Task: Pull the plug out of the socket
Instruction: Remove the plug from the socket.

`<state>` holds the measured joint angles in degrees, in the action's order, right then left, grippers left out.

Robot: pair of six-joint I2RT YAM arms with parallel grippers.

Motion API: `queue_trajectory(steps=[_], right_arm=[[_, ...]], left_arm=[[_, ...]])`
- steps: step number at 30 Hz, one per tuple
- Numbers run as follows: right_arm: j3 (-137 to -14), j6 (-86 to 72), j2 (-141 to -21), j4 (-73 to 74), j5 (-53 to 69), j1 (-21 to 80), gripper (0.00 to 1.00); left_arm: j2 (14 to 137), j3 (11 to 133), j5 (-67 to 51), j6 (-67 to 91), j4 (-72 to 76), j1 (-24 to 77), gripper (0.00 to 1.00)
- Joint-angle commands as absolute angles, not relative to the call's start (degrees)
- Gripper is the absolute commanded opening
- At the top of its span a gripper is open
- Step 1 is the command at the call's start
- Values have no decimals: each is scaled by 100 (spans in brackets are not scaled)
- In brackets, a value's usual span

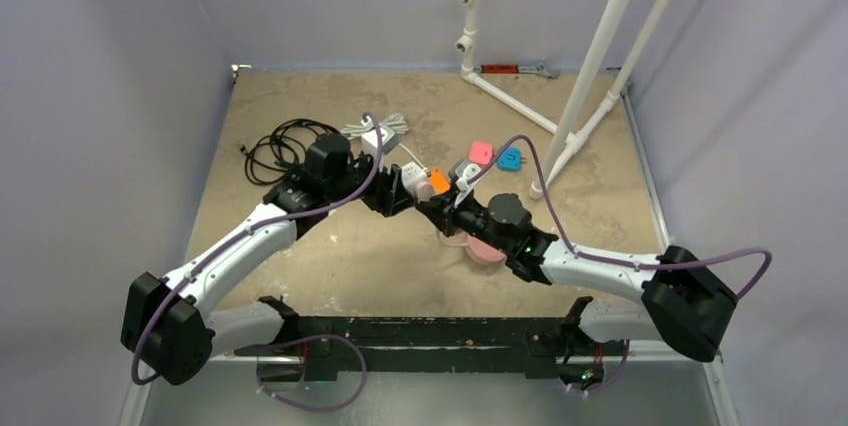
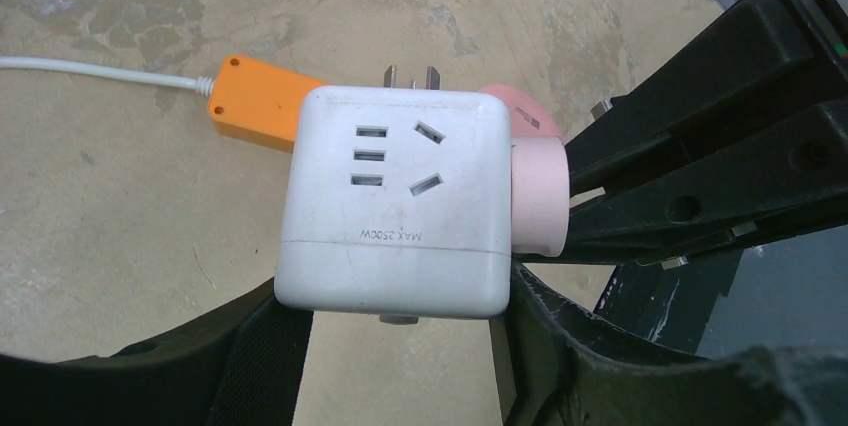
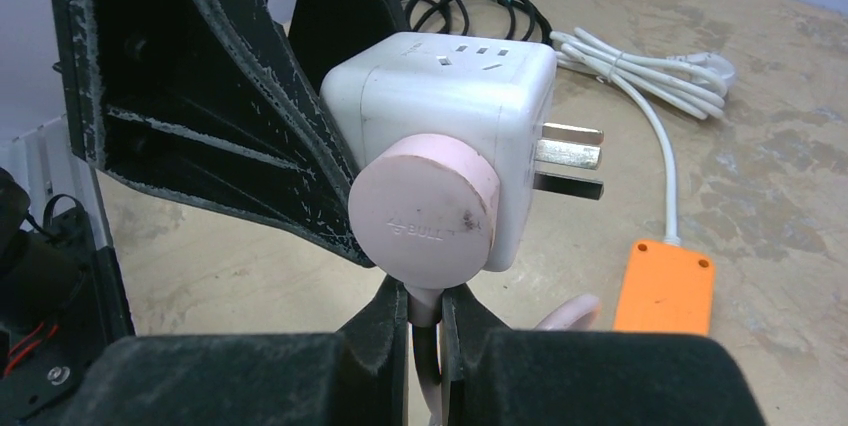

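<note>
Both arms meet over the middle of the table (image 1: pixel 380 276), and this is a two-handed job. The left gripper (image 2: pixel 400 296) is clamped around the white cube adapter (image 2: pixel 395 201), a finger (image 2: pixel 250 366) on either side, holding it up off the surface. Look at the adapter's back: its metal prongs (image 3: pixel 570 156) stick out bare into the air.

On the cube's side face sits the pink plug (image 3: pixel 425 211), a round head pressed flush against the white casing (seated right up against it). The right gripper (image 3: pixel 425 321) is pinched tight just under that head, its jaws closed on the plug's neck where the pink cord drops away.

And the socket? The orange power strip (image 3: pixel 665 286) lies flat on the table, below and beyond the lifted cube and apart from it. Its white cable (image 2: pixel 100 68) leaves one end and runs back to a tied bundle farther up the table. From above, the strip shows just to the right of the cube, between the two wrists.

Further back there's a coil of black cable (image 1: pixel 280 146) on the left. A pink adapter (image 1: pixel 481 152) and a blue adapter (image 1: pixel 510 158) lie side by side on the right.
</note>
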<state>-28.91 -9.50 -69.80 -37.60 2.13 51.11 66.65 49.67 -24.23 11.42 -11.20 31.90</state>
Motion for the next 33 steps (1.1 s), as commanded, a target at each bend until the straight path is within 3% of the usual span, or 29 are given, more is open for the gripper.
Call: queue_trajectory(steps=[1,6,16,24,33], right_arm=[[-2959,-912,-7262,-4256,15,5106,0],[-3091,-823,-7790,-4296,-190,5106,0],[-3300,-883,-8116,-4087,-486,5106,0],[-3133,-929,-7383,-3964,-266,5106,0],[-3105,-856,-6535,-3569,-318,5106,0]], left_arm=[[6557,4844,-3573,1065,-477,2760,0],[6402,4693,-4741,1388,206,2760,0],[6341,4665,-4605,1448,260,2760,0],[6246,4937,-1159,690,-1268,2769,0],[6520,5105,841,528,-1763,3177,0]])
